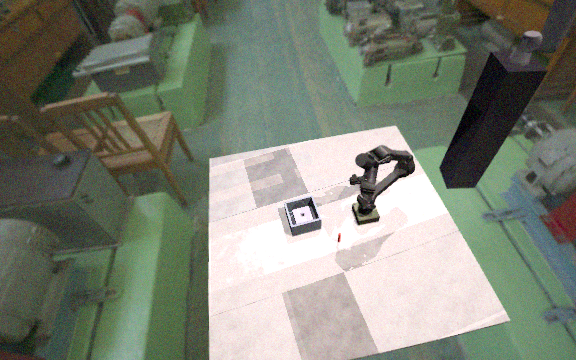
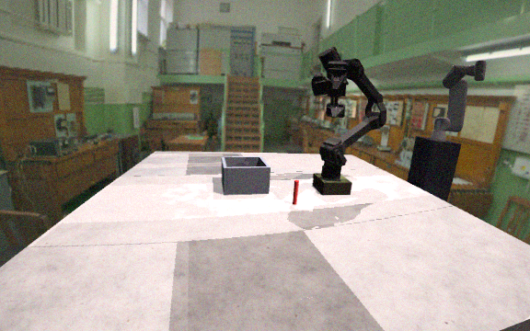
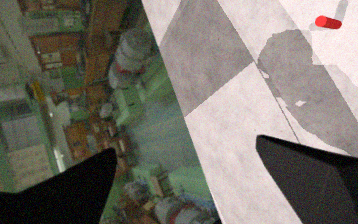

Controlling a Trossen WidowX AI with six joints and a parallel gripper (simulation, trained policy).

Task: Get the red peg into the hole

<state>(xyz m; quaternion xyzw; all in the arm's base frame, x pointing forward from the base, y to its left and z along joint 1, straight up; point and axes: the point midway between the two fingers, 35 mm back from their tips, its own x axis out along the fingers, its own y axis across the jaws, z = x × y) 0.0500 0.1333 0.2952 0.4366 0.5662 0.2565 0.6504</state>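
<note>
The red peg (image 1: 339,237) (image 2: 295,192) (image 3: 328,22) stands upright on the table, in front of the arm's base and apart from the box. The open dark grey box (image 1: 308,229) (image 2: 246,181) stands to the left of the arm's base. In the top view a white plate (image 1: 295,217) with a small dark hole shows at its bottom. My gripper (image 2: 328,98) (image 3: 187,148) is open and empty, high above the table. In the wrist view the peg is far beyond the fingers at the upper right. The box is out of the wrist view.
The pale table (image 1: 418,280) (image 2: 421,257) has grey patches, and its edge crosses the wrist view. The arm's base (image 1: 366,215) (image 2: 332,186) stands to the right of the box. A dark pillar (image 1: 490,120) (image 2: 434,165) with a grey arm-like thing stands beyond the table's right side.
</note>
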